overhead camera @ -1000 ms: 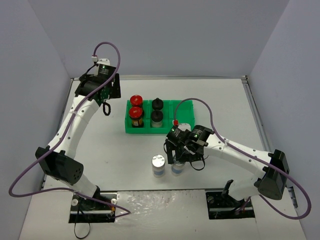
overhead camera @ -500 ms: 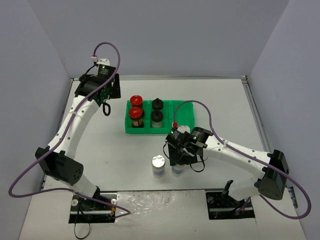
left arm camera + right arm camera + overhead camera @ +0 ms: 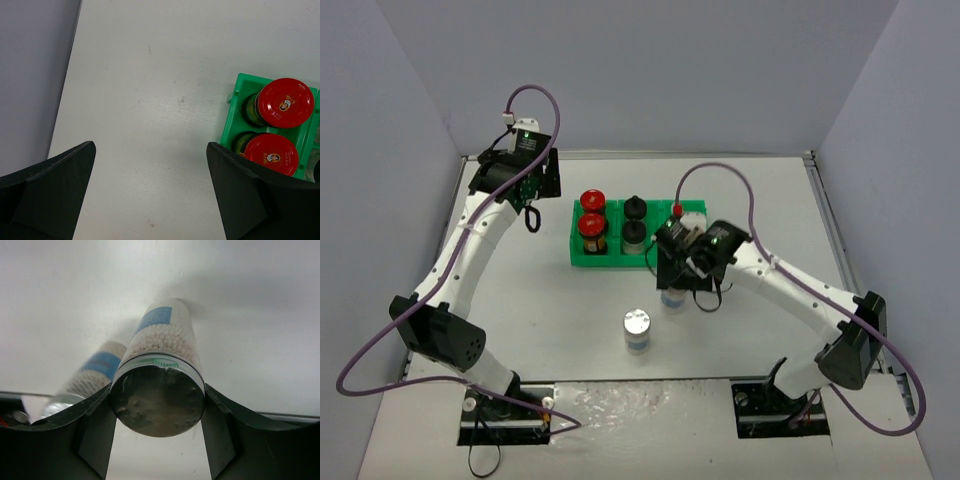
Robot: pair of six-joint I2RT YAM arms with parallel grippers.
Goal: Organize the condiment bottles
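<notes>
My right gripper (image 3: 675,280) is shut on a silver-capped jar (image 3: 160,370) with a blue label and holds it off the table, just in front of the green tray (image 3: 582,261); the jar shows below the wrist in the top view (image 3: 672,298). The other silver-capped jar (image 3: 637,330) stands on the table nearer the front, and also shows in the right wrist view (image 3: 90,377). Two red-capped jars (image 3: 592,214) fill the tray's left compartment and two black-capped jars (image 3: 635,224) the middle one. My left gripper (image 3: 150,200) is open and empty, left of the red caps (image 3: 280,120).
The tray's right compartment (image 3: 692,216) is partly hidden by my right wrist. Grey walls close in the table (image 3: 770,200) at the back and on both sides. The left arm hangs over the back left corner.
My right gripper has lifted a silver-capped jar from beside the other one and carried it back toward the tray. The left arm has not moved.
</notes>
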